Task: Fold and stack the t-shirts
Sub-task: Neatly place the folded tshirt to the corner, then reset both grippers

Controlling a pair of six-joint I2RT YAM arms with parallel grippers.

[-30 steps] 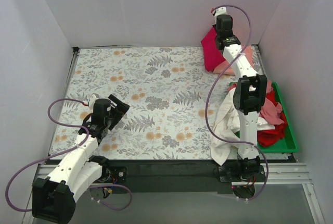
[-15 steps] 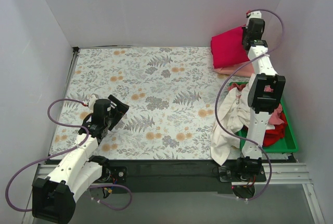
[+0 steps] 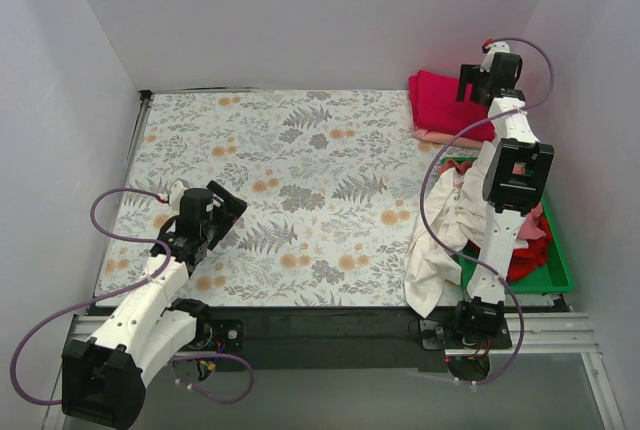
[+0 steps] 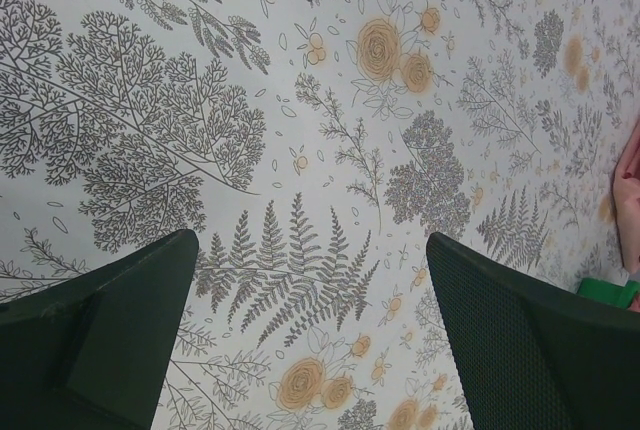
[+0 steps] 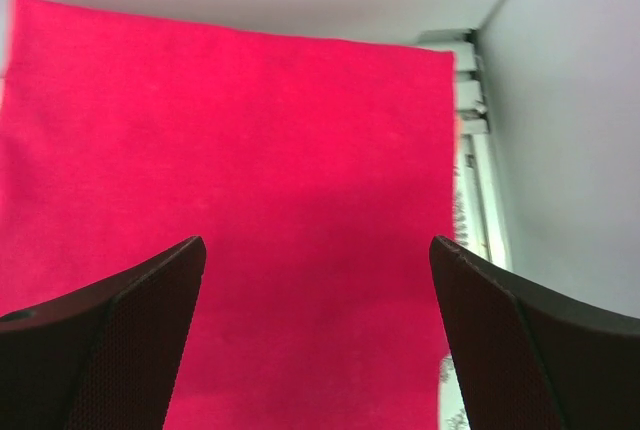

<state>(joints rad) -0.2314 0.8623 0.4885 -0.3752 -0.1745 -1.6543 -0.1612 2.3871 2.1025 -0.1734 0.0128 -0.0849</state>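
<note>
Top external view of a table (image 3: 300,150) covered in a grey and orange floral print, with two robot arms bolted at its near edge. Nearest on the left side, the left gripper (image 3: 228,208) hangs low over the near left part of the table. The left wrist view shows its jaws spread wide with nothing between them, only bare floral print below the left gripper (image 4: 310,240).

Along the right edge sits a green tray (image 3: 557,268). A white t-shirt (image 3: 438,240) spills out of it and hangs over its left rim onto the table. Crumpled inside the tray, partly hidden by the right arm, are a red t-shirt (image 3: 527,260) and a pink t-shirt (image 3: 527,218).

Farthest away, in the far right corner, a crimson t-shirt (image 3: 440,100) lies folded flat on top of a salmon-pink t-shirt (image 3: 437,136), whose edge peeks out along the near side. The right gripper (image 3: 470,85) is over this stack. In the right wrist view, the crimson t-shirt (image 5: 250,150) fills the frame, and the right gripper (image 5: 316,242) has its jaws wide apart, gripping nothing. Whether its fingers touch the cloth cannot be told.
</note>
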